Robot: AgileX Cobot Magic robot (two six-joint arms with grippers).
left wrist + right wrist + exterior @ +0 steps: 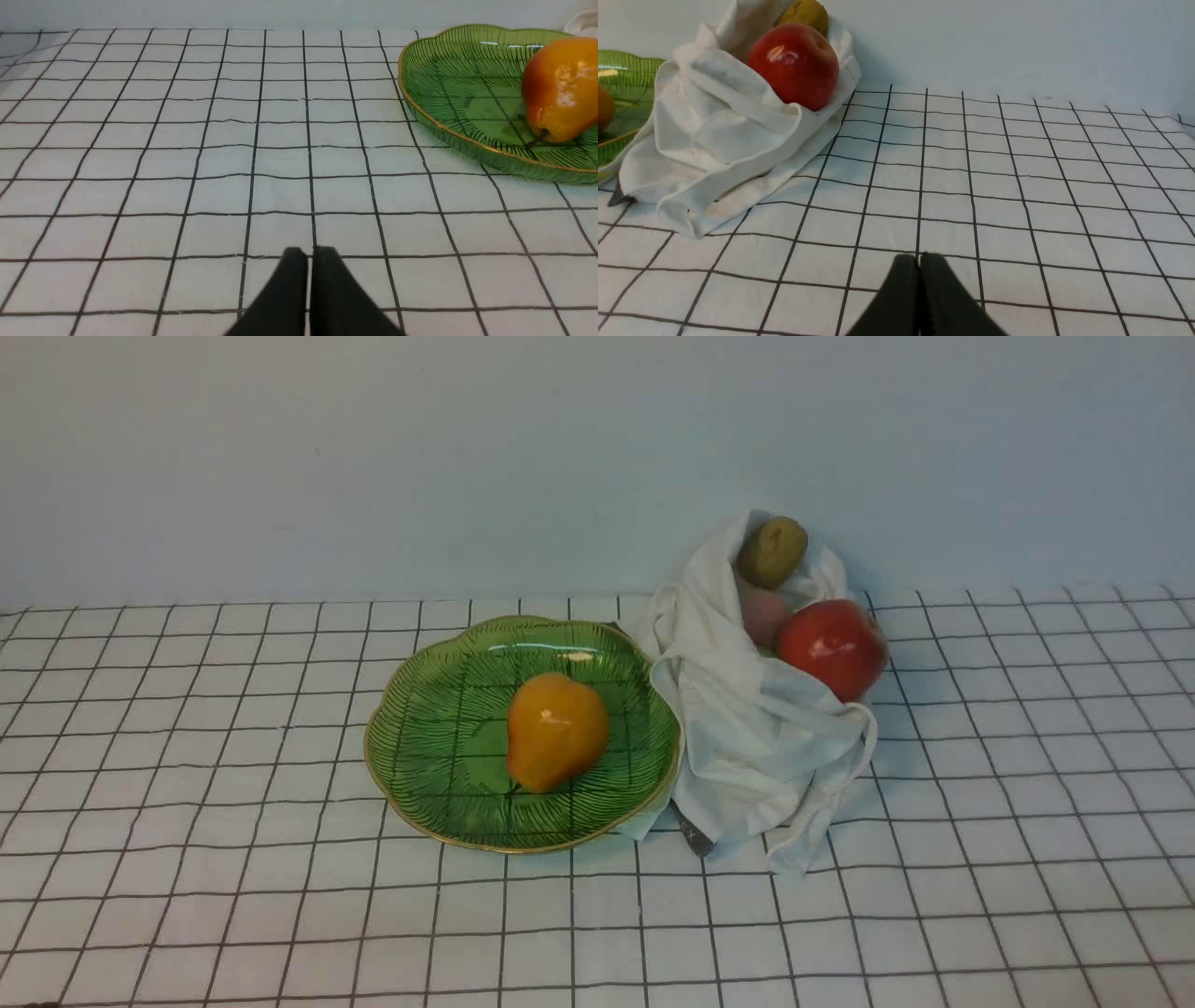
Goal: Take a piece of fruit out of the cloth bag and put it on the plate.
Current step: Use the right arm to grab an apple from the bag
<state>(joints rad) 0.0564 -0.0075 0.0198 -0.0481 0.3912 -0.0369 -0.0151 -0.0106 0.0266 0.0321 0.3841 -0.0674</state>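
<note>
Neither arm shows in the front view, so you get the grippers from the wrist cams only. Left gripper: black fingers pressed nearly together w/ a hairline slit, nothing between them, well above bare checked cloth toward the table's left edge; finger bases are cut off by the frame. Right gripper: fingers closed tip to tip, also empty, over bare cloth toward the right edge. The pear, orange-yellow, lies on its side in the middle of the green plate, which sits about mid-table, a bit nearer the far edge than the near one. The white cloth bag slumps just right of the plate, touching its right rim; a bit of fabric seems to run under that rim, hard to be sure. The bag mouth faces the far-right corner. The red apple sits in the opening, its lower part covered by a fold. The kiwi is on top at the back, close to the wall. Btw them a pinkish fruit is mostly hidden; can't tell what it is. A small dark tag pokes out under the bag's near side. In the left wrist view the plate and pear are cut off by the frame; in the right wrist view only slivers of both show.
</note>
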